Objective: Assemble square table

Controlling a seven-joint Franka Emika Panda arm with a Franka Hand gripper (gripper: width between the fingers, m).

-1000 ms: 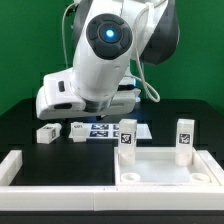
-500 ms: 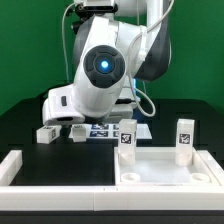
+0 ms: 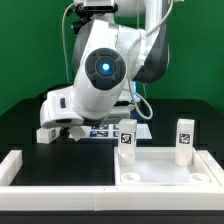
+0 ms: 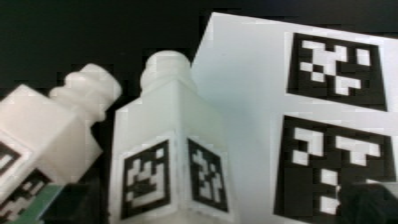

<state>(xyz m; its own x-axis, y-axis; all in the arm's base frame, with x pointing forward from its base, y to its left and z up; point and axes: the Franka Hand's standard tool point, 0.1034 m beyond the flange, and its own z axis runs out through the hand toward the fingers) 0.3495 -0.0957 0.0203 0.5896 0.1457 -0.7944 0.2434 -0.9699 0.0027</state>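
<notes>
The tool [image 4: 199,212] hangs low over the desk [image 3: 20,125], jaws wide apart and holding nothing. Only their dark tips show at the edges of the wrist view.

Between the tips lies a leg [image 4: 169,150], on its side, with its knobbed end pointing away from the camera. The marker board [image 4: 302,90] is just beside it. A second leg [image 4: 45,130] lies near on the other flank. The tabletop [image 3: 165,172] sits apart, toward the exterior view's right and front. Two upright legs [image 3: 127,135] appear to be seated in its far corners.

The step in hand looks like fetching the third leg. To do it well, the tool should come straight down with the jaws square to the leg's flat sides. It should grip the body and not the knob. One finger must slip between the leg and the board's edge, and the other must clear the second leg. A skewed descent would likely nudge either one. The jaws should close firmly, since a loose hold could let the leg twist when it is turned knob-down for a socket.
</notes>
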